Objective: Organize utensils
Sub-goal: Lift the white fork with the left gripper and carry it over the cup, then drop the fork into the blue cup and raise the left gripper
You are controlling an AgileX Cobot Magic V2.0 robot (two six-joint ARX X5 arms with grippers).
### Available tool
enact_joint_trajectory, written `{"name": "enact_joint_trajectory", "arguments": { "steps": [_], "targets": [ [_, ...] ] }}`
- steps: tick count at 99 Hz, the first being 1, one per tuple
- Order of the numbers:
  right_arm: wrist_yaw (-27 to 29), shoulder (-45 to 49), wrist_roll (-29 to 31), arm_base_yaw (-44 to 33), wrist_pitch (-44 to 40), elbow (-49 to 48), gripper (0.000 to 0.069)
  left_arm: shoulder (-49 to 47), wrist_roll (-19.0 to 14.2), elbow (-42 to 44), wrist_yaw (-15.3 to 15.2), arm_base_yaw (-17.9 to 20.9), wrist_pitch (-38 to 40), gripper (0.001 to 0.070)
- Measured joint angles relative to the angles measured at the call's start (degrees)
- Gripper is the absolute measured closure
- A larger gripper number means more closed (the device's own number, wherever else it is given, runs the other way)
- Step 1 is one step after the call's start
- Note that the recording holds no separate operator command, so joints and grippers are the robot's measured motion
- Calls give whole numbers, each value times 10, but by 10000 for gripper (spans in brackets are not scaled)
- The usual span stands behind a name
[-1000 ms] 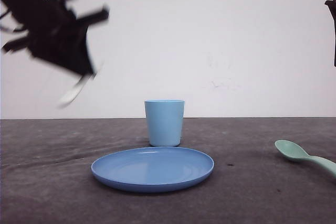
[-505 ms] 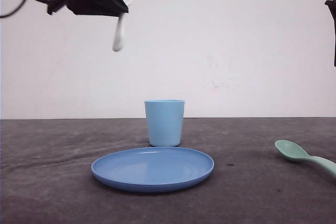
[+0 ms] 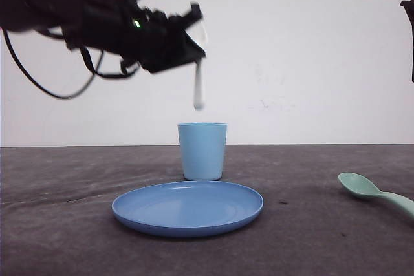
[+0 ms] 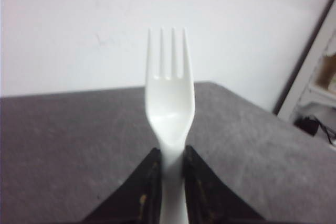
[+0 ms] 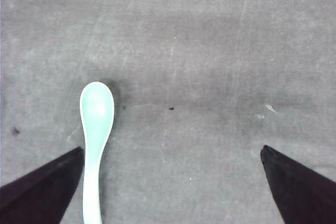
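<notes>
I hold the small white plastic fork (image 4: 170, 98) clamped by its neck in my left gripper (image 4: 169, 169), above the light blue tumbler cup (image 3: 202, 150) | it looks light, stiff, slippery | pale mint-green plastic spoon (image 5: 95, 140) lies on the worktop (image 3: 58, 224), between the spread fingers of my right gripper (image 5: 170, 182); I would take its handle.

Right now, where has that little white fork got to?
The fork is in the air, clamped in the left gripper, handle down, just above the blue cup behind the plate in the front view.
</notes>
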Motion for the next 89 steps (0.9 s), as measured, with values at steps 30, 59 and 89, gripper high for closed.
{"name": "enact_joint_trajectory", "arguments": {
  "steps": [30, 59, 89],
  "targets": [
    [0, 0, 0, 0, 0, 0, 11, 57, 75, 0, 1, -16, -6, 673],
    [0, 0, 0, 0, 0, 0, 11, 59, 109, 1, 1, -16, -50, 673],
    [0, 0, 0, 0, -2, 0, 11, 59, 114, 1, 1, -16, -62, 672]
  ]
}}
